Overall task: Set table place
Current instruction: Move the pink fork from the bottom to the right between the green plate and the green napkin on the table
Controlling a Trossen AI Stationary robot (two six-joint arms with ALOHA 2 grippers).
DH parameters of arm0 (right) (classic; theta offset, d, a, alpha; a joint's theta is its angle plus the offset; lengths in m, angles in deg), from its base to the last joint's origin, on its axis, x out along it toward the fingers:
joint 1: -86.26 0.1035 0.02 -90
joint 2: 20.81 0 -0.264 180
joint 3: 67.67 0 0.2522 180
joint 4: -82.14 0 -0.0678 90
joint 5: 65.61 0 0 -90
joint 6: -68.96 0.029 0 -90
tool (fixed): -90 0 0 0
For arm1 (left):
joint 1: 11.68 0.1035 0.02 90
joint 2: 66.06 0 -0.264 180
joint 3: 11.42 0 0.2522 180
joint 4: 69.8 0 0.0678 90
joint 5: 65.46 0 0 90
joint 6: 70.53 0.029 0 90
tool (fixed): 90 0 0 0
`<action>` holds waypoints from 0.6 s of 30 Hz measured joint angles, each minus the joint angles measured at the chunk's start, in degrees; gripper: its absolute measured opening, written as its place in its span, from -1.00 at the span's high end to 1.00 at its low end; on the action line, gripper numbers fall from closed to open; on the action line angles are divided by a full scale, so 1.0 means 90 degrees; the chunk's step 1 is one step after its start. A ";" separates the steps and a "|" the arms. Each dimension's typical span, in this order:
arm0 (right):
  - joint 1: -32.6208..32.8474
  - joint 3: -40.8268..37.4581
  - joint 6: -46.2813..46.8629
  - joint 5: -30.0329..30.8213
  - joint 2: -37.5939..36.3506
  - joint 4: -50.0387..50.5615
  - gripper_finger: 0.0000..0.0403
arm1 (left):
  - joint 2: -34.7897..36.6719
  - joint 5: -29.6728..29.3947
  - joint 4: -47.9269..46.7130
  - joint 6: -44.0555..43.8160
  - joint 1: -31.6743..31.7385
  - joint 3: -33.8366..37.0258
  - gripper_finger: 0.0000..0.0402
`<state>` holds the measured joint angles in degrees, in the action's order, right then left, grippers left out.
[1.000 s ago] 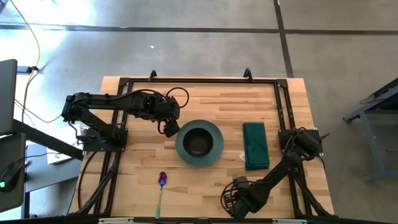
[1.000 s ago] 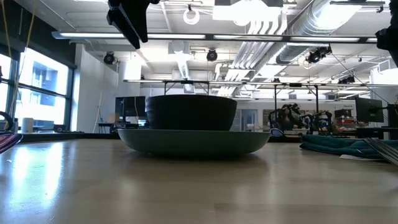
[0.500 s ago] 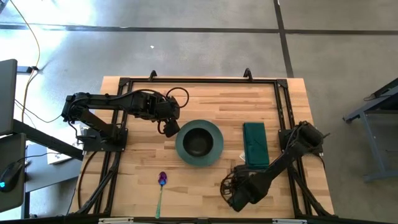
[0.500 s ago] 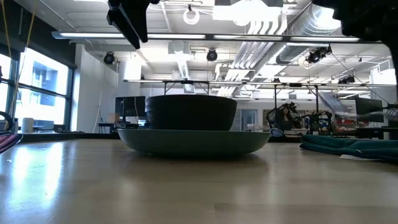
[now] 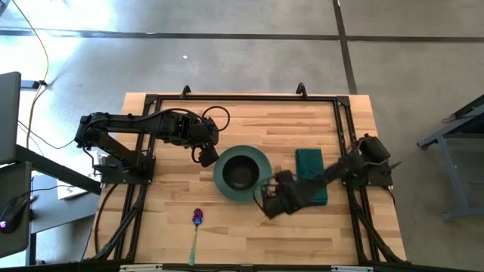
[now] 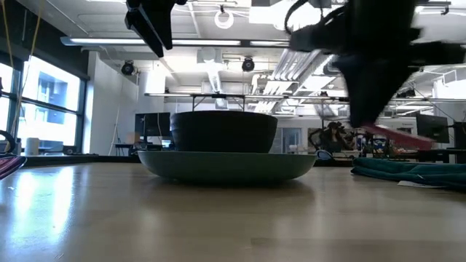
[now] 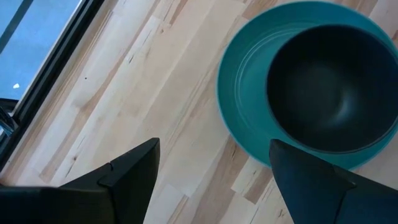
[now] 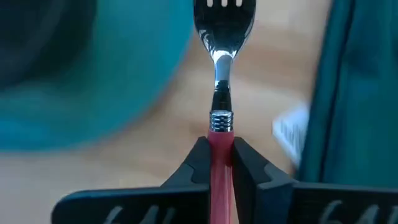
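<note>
Red-handled fork (image 8: 219, 93) pinched in right hand (image 8: 219, 163); tines cropped.

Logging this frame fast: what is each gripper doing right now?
Left gripper: open, empty, beside the teal plate.
Right gripper: shut on the red-handled fork.

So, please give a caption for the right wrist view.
Right gripper holds a red-handled fork above the table, between teal plate and napkin.

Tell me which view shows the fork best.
Right wrist view: the fork fills it, red handle pinched in the right tool. Low view shows only a red handle; the high view hides it under the arm.
</note>
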<state>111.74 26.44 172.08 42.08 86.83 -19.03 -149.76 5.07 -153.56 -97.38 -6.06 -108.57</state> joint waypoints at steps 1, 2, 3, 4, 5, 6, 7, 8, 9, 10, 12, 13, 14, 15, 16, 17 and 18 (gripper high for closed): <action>-0.0145 0.0000 -0.0206 0.0021 0.0000 0.0039 0.99 | 0.0000 0.0000 -0.0004 0.0004 -0.0001 0.0000 -0.43; -0.0271 0.0000 -0.0356 0.0021 -0.0002 0.0065 0.99 | 0.0000 0.0000 -0.0012 0.0008 -0.0001 0.0000 -0.43; -0.0396 0.0000 -0.0536 0.0019 -0.0002 0.0098 0.99 | 0.0000 0.0000 -0.0024 0.0016 -0.0001 0.0000 -0.43; -0.0516 0.0000 -0.0718 0.0015 -0.0002 0.0118 0.99 | 0.0000 0.0000 -0.0034 0.0044 -0.0001 0.0000 -0.43; -0.0631 0.0001 -0.0888 0.0016 -0.0002 0.0138 0.99 | 0.0000 0.0000 -0.0038 0.0068 0.0000 0.0000 -0.43; -0.0732 0.0005 -0.1028 0.0016 -0.0005 0.0187 0.99 | 0.0000 0.0000 -0.0039 0.0084 -0.0001 0.0000 -0.43; -0.0823 0.0005 -0.1152 0.0017 -0.0017 0.0239 0.99 | 0.0000 0.0000 -0.0043 0.0092 0.0001 0.0000 -0.43; -0.0903 0.0005 -0.1254 0.0021 -0.0037 0.0287 0.99 | 0.0000 0.0000 -0.0047 0.0101 -0.0001 0.0000 -0.43; -0.0977 0.0005 -0.1359 0.0032 -0.0060 0.0316 0.99 | 0.0000 0.0000 -0.0050 0.0102 -0.0001 0.0000 -0.43; -0.1029 0.0005 -0.1474 0.0042 -0.0111 0.0321 0.99 | 0.0000 0.0000 -0.0047 0.0103 0.0001 0.0000 -0.43; -0.1079 0.0005 -0.1595 0.0133 -0.0275 0.0329 0.99 | 0.0000 0.0000 -0.0047 0.0109 -0.0001 0.0000 -0.43; -0.1079 0.0005 -0.1613 0.0249 -0.0390 0.0375 0.99 | 0.0000 0.0000 -0.0047 0.0109 -0.0001 0.0000 -0.43; -0.1075 0.0007 -0.1609 0.0355 -0.0527 0.0461 0.99 | 0.0000 0.0000 -0.0047 0.0111 -0.0001 0.0000 -0.43; -0.1050 0.0007 -0.1558 0.0466 -0.0706 0.0613 0.99 | 0.0000 0.0000 -0.0046 0.0112 -0.0001 0.0000 -0.43; -0.1025 0.0007 -0.1460 0.0595 -0.0869 0.0845 0.99 | 0.0000 0.0002 -0.0047 0.0112 -0.0001 0.0000 -0.43; -0.0997 0.0003 -0.1328 0.0739 -0.1049 0.1070 0.99 | 0.0000 0.0006 -0.0046 0.0112 0.0000 0.0000 -0.43; -0.0962 -0.0080 -0.1178 0.0844 -0.1281 0.1223 0.99 | 0.0000 0.0020 -0.0041 0.0112 -0.0001 0.0000 -0.43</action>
<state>103.08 25.72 161.48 49.68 75.30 -8.02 -149.76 5.25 -153.93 -96.38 -6.07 -108.57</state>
